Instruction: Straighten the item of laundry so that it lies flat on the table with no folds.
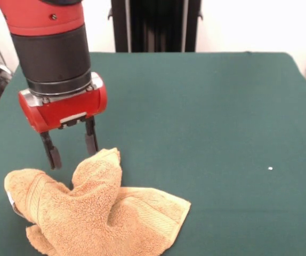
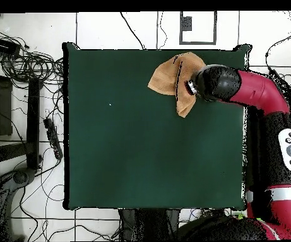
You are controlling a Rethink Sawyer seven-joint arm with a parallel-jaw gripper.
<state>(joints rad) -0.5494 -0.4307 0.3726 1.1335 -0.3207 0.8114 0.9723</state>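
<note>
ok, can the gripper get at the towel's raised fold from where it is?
Probably yes. The gripper is open well above the table, and the towel has its raised fold right beside one finger. Nothing lies between them.

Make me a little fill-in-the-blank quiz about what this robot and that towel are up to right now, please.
1. The orange-tan towel lies ______ on the table, not flat.
2. The robot's hand hangs just above the towel with its two fingers ______.
3. The table is covered in dark ______ cloth.
4. A tiny ______ speck sits on the cloth, well apart from the towel.

Missing words: crumpled; open; green; white
</note>
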